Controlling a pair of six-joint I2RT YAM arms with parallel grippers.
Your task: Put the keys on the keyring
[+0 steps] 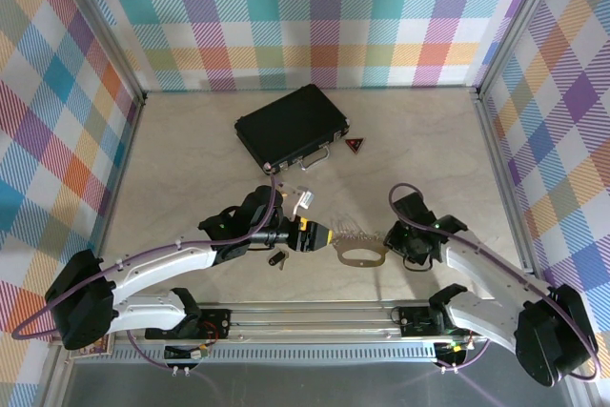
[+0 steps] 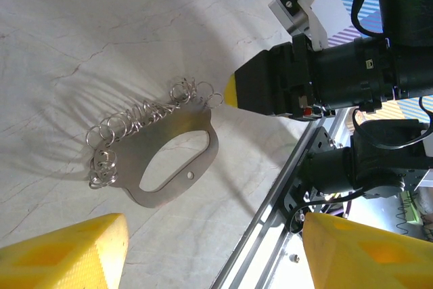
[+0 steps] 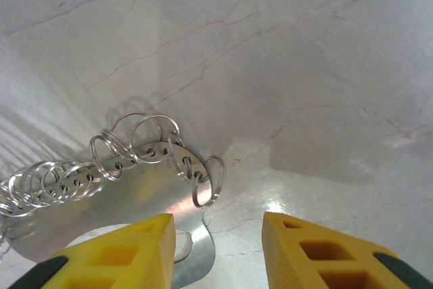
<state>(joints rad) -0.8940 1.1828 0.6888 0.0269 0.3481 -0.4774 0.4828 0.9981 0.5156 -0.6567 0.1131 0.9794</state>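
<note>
The keyring (image 1: 360, 253) lies flat on the table between my two grippers, its small wire rings fanned along its far edge. In the left wrist view the keyring (image 2: 169, 157) sits ahead of my left gripper (image 2: 213, 255), which is open and holds nothing. My left gripper (image 1: 327, 237) is just left of the loop. My right gripper (image 1: 389, 245) is at its right end. From the right wrist, the keyring (image 3: 101, 204) runs under the left finger (image 3: 128, 252) of my right gripper (image 3: 216, 252), whose jaws stand apart. A small dark-headed key (image 1: 277, 260) lies below my left wrist.
A black case (image 1: 291, 126) with a silver handle lies at the back centre, a red-and-black triangle (image 1: 355, 145) to its right. The metal rail (image 1: 315, 316) runs along the near table edge. Checked walls close off three sides.
</note>
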